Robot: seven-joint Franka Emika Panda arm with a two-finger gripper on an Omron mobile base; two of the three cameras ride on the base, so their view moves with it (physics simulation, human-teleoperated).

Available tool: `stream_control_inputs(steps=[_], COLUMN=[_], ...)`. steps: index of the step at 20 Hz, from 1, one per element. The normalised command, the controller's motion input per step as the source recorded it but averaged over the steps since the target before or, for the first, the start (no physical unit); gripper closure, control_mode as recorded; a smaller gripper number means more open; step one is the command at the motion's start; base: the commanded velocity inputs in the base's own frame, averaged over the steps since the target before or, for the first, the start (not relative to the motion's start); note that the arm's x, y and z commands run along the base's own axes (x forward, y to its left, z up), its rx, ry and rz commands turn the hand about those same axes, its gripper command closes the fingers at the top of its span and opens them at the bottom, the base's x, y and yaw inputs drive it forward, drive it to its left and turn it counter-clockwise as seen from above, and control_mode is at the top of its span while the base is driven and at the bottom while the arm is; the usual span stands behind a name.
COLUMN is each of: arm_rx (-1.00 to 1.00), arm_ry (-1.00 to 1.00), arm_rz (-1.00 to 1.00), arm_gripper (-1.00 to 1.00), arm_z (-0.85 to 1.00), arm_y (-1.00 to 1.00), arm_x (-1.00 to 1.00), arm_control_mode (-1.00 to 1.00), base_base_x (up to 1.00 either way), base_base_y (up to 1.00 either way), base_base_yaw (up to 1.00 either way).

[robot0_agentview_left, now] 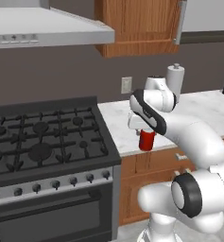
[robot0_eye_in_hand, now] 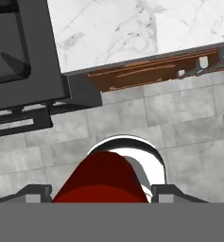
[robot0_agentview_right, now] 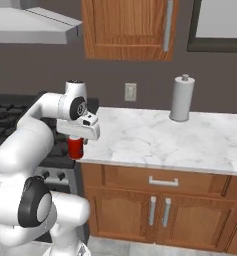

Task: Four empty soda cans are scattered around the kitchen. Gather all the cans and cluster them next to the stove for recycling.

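Though its top is hidden, soda can (robot0_eye_in_hand: 101, 182) | gripper (robot0_eye_in_hand: 100, 193) seemingly clamps it | stove (robot0_agentview_left: 42, 137) cropped

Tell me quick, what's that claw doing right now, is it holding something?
Gripper: closed on a red soda can, held in the air near the edge of the marble counter, beside the stove.

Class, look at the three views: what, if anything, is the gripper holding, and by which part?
A red soda can, gripped at its sides, hanging below the gripper.
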Motion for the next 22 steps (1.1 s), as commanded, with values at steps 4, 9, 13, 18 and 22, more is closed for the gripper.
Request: stream_control_inputs(steps=[4, 9, 13, 18, 22], arm_rx=[0.0, 0.0, 0.0, 0.0, 0.0], arm_ry=[0.0, 0.0, 0.0, 0.0, 0.0], arm_rz=[0.0, 0.0, 0.0, 0.0, 0.0], arm_gripper=[1.0, 1.0, 1.0, 1.0, 1.0], arm_z=[0.0, 0.0, 0.0, 0.0, 0.0], arm_y=[0.0, 0.0, 0.0, 0.0, 0.0], arm_x=[0.0, 0.0, 0.0, 0.0, 0.0], arm_control_mode=[1.0, 1.0, 1.0, 1.0, 1.0], base_base_x=[0.45, 0.41, 0.44, 0.36, 0.38], base_base_y=[-0.5, -0.26, -0.03, 0.02, 0.0], base_base_yaw=[0.05, 0.08, 0.04, 0.0, 0.02])
